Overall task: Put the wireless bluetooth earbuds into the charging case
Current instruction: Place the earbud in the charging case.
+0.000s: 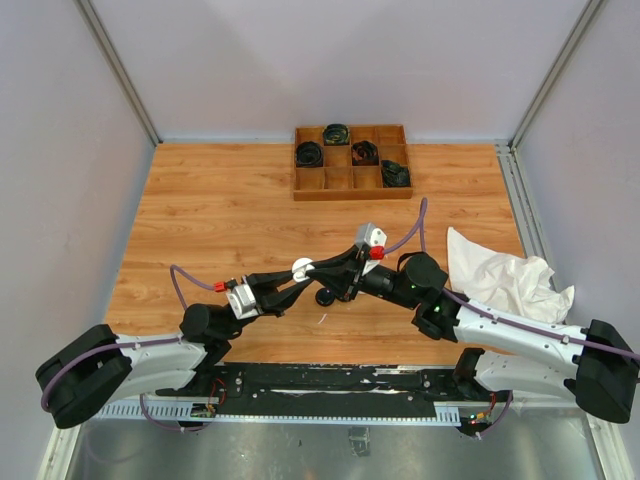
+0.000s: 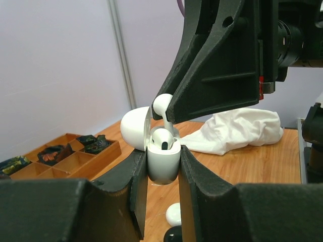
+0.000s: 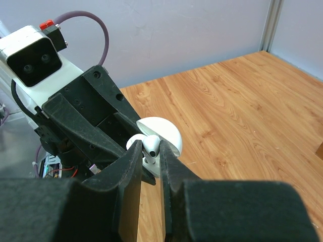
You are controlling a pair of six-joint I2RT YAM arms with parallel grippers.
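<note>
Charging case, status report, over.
Left gripper shut on open charging case. Right gripper shut on white earbud, over it. Other earbud already seated; lid back, clear.

Middle of the bench (image 1: 210,215) is jammed: left tool (image 1: 298,274) pinching the open white case (image 2: 162,164), right tool (image 1: 316,268) pinching a white earbud (image 3: 150,146) right on top, plus a black piece (image 1: 326,297) on the wood underneath. A crumpled white cloth (image 1: 505,283) hogs the right, a wooden tray (image 1: 350,195) the far edge. Left side's open wood, same for the strip between tray and tools.
</note>
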